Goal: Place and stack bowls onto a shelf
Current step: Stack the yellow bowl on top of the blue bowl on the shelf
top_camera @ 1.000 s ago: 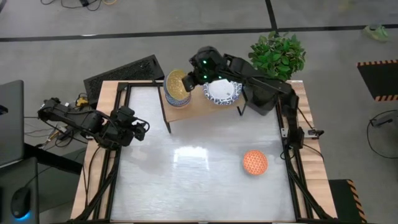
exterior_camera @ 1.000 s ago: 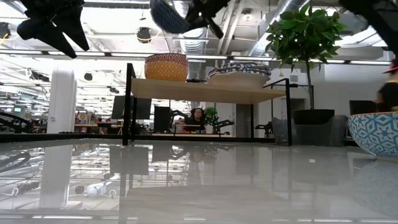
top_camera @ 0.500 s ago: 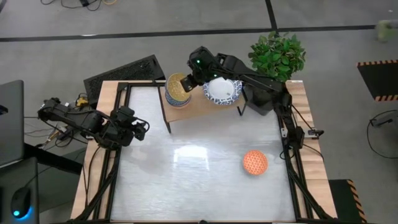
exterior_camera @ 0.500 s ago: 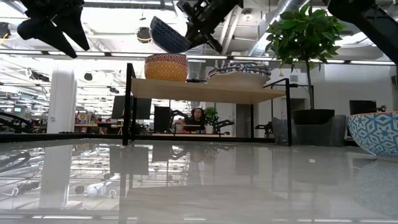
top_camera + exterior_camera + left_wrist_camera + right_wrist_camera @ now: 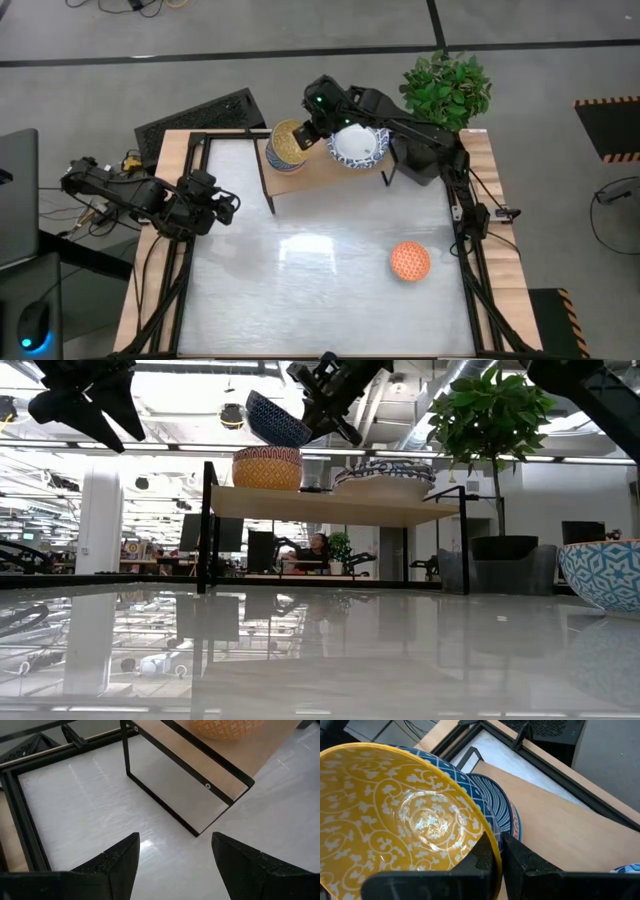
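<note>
The right gripper (image 5: 495,855) pinches the dark blue bowl's (image 5: 275,418) rim above the shelf's (image 5: 325,170) left end. The left gripper (image 5: 172,860) waits open by the surface's (image 5: 300,290) left edge.

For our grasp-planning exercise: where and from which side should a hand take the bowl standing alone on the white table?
Pinch the rim from straight above, one finger inside, one outside. The round bowl, orange inside and light blue outside, stands upright, mouth up, on the white table; its flaring wall looks too wide to straddle.
</note>
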